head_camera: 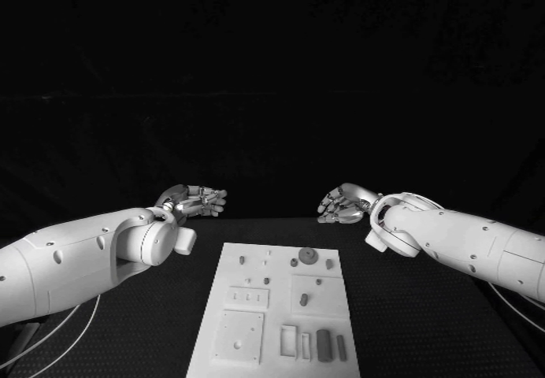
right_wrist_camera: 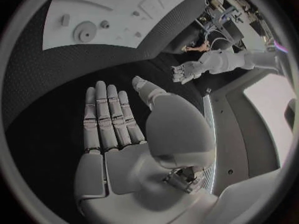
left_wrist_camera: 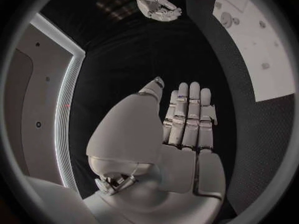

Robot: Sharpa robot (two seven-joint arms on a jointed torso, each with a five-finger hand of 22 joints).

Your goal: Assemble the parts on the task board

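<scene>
The white task board (head_camera: 284, 316) lies flat on the black table in front of me. Grey parts are on it: a round disc (head_camera: 308, 254) near its far edge, a small oval piece (head_camera: 303, 299) in the middle, and two rods lying flat at its near right. My left hand (head_camera: 195, 201) hovers beyond the board's far left corner with its fingers straight and nothing in it. My right hand (head_camera: 343, 205) hovers beyond the far right corner, also flat and holding nothing. Seen from the wrists, the left hand (left_wrist_camera: 187, 119) and the right hand (right_wrist_camera: 115, 124) have bare palms.
Black table surface (head_camera: 431, 315) surrounds the board on both sides. The board (left_wrist_camera: 268, 79) lies well off from the left hand. The disc (right_wrist_camera: 85, 33) and the board (right_wrist_camera: 118, 5) lie beyond the right hand's fingertips. The room behind is dark.
</scene>
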